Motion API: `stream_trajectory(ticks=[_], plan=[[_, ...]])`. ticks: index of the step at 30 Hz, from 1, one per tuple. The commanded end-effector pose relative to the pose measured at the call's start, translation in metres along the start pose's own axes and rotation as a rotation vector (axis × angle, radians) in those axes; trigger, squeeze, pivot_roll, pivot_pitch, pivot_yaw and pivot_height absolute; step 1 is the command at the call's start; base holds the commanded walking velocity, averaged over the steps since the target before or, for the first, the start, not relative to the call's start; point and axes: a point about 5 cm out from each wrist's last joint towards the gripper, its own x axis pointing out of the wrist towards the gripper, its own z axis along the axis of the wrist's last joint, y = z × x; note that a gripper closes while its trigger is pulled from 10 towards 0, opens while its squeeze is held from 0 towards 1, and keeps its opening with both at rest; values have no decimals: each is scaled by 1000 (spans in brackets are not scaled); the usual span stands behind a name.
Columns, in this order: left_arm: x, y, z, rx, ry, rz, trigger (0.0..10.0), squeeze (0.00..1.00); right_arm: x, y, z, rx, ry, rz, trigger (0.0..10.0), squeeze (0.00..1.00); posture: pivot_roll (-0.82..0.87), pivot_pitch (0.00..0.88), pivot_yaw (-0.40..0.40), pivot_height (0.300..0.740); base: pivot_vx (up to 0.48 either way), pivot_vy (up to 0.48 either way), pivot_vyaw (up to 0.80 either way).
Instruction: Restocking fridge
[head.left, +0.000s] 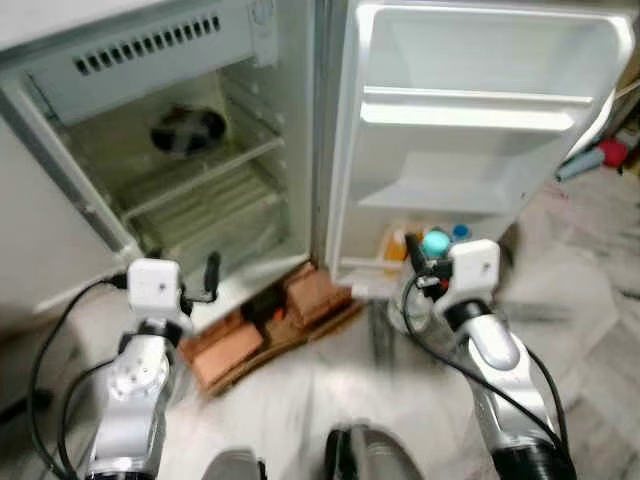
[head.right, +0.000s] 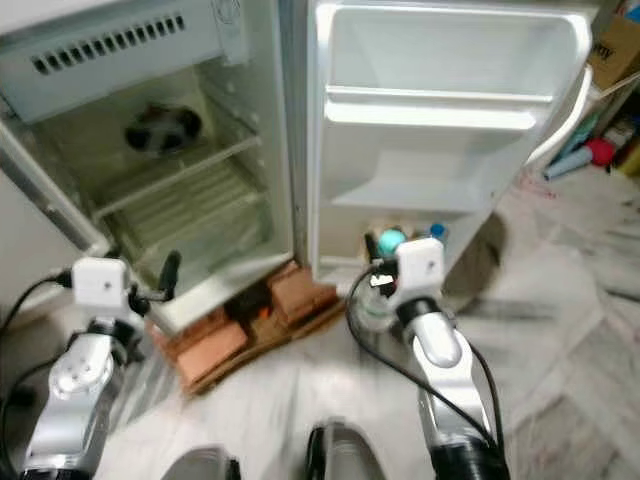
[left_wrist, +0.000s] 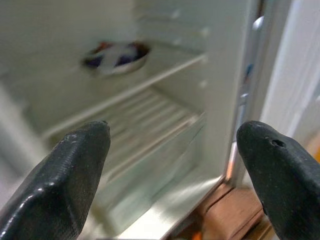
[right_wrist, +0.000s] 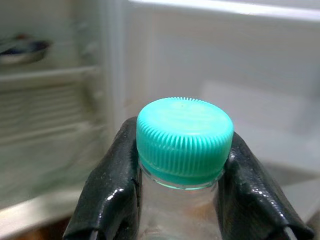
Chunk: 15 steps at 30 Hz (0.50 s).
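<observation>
A small fridge (head.left: 250, 120) is seen standing open on the floor, its door (head.left: 480, 110) swung wide to the robot's right. The step in hand is judged to be the carrying of a bottle to the fridge — nothing has yet been set down from the right arm.

The bottle (right_wrist: 182, 170), clear with a teal cap (right_wrist: 185, 137), is held in the right claw (right_wrist: 180, 195); the two black fingers (right_wrist: 107, 190) are clamped on its neck just under the cap, one on either side. In the head views the right claw (head.left: 428, 262) is seen low down, in front of the bottom door shelf (head.left: 400, 262), where a few other items, among them a blue cap and something orange, can be made out, too blurred to be named.

The left claw (left_wrist: 175, 165) is held out before the main compartment with its fingers (left_wrist: 65, 180) well apart and nothing between them. Beyond them a smooth shelf (left_wrist: 130, 95) is seen, with a dark dish (left_wrist: 116, 55) on it; the space below it looks bare. Under the front of the fridge some bricks (head.left: 265, 325) are seen propping it up.

The next move is judged to call for the bottle to be brought upright over a free spot — most likely on the bottom door shelf, as the nearest — and lowered until it stands before the grip is loosened. Care would be needed that the neighbouring items are not knocked.
</observation>
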Motion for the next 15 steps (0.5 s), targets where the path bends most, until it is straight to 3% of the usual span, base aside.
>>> stream_trajectory(ticks=[1, 8, 15], plan=[[-1, 8, 0, 22, 3, 19, 10000, 0, 3, 5, 11, 11, -56, 10, 10000, 0, 45, 119, -34, 740, 469, 0, 0], [1, 7, 0, 27, 8, 13, 10000, 0, 4, 4, 13, 5, -63, -4, 10000, 0, 45, 121, -32, 740, 472, 0, 0], [0, 5, 0, 15, 0, 12, 10000, 0, 5, 2, 13, 1, -66, -15, 10000, 0, 47, 122, -36, 740, 0, 0, 0]])
